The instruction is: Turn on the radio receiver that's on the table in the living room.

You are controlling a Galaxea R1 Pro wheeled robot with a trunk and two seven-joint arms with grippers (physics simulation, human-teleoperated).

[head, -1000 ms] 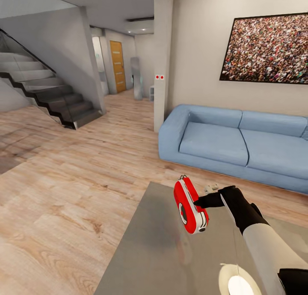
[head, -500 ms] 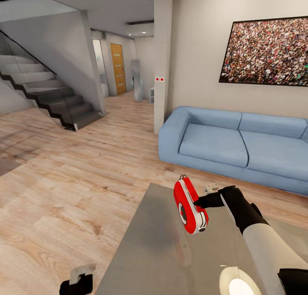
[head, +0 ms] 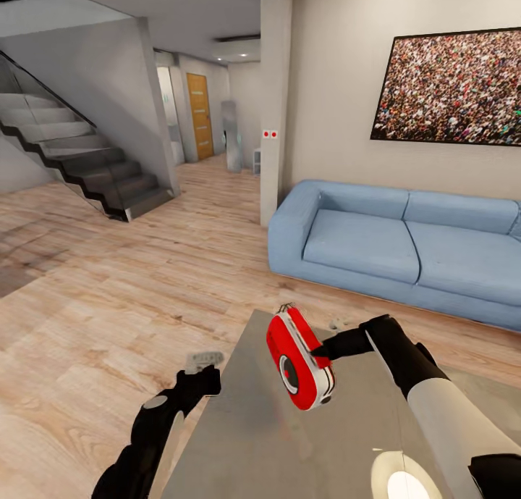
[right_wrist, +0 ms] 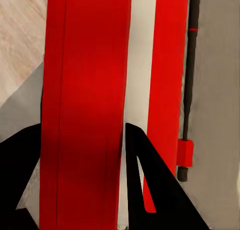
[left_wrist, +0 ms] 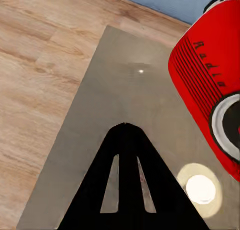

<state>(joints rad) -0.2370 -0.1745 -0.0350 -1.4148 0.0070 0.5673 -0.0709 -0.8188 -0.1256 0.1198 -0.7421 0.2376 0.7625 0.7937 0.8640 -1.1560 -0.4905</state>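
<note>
Head view | we are finding the right gripper (head: pixel 323 352) pinching the bright-red rounded radio receiver (head: pixel 298 359) above the glossy grey table (head: pixel 239 441), shifted leftward | left gripper (head: pixel 205 360), pressed together, is newly approaching, likely for the dial.

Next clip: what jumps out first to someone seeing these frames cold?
The bright red radio receiver, held tilted above the glossy grey table by the right gripper, its jaws closed on it. Beyond it, a blue sofa under a large crowd picture; the left gripper reaches in at the table's edge.
</note>
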